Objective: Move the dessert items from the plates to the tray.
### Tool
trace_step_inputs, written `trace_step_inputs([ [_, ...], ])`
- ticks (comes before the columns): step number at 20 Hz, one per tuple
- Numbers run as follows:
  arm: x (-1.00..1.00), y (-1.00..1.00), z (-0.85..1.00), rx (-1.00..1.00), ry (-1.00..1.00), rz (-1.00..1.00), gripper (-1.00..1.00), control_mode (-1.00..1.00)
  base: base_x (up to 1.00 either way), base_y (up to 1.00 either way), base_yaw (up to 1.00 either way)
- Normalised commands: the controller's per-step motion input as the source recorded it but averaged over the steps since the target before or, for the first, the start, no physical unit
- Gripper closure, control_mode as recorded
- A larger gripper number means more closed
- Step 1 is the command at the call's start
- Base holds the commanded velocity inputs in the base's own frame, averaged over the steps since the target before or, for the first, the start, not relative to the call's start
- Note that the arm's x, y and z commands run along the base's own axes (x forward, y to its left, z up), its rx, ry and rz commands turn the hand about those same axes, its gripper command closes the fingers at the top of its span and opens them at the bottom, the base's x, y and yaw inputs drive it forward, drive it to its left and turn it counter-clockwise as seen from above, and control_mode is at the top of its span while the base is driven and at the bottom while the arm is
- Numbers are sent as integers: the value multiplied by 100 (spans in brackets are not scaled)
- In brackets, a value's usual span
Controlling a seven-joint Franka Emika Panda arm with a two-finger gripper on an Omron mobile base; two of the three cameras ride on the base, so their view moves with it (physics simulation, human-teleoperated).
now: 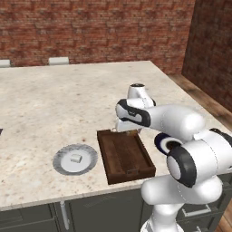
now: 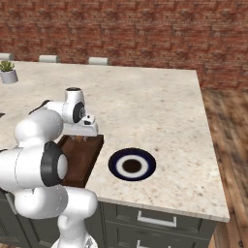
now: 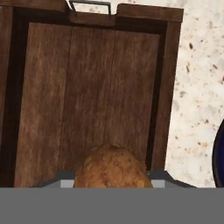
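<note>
In the hand view, my gripper (image 3: 112,183) is shut on the round brown ball (image 3: 112,168), and below it lies the dark wooden tray (image 3: 87,87). The base views place the gripper (image 1: 127,131) (image 2: 80,137) just above the tray's (image 1: 124,156) (image 2: 80,160) far end. The white cube (image 1: 75,158) rests on the light grey ribbed plate (image 1: 63,165), left of the tray. The blue-rimmed plate (image 2: 116,164) sits right of the tray with nothing on it; my arm partly hides this plate (image 1: 159,141) in the left base view.
The stone counter (image 1: 54,104) stretches far and left, and its front edge runs close below the tray and plates. A small potted plant (image 2: 7,71) stands at the far left corner. A brick wall (image 2: 121,29) rises behind the counter.
</note>
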Motion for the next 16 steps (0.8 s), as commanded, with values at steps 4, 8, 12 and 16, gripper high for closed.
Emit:
trace_step_inputs([
  [4,10,84,-8,0,2,12,100,-100,0,0,0],
  [8,29,18,-12,-4,4,2,100,-100,0,0,0],
  [12,46,0,-17,0,0,0,100,-100,0,0,0],
  [16,38,0,-8,0,0,-2,100,-100,0,0,0],
])
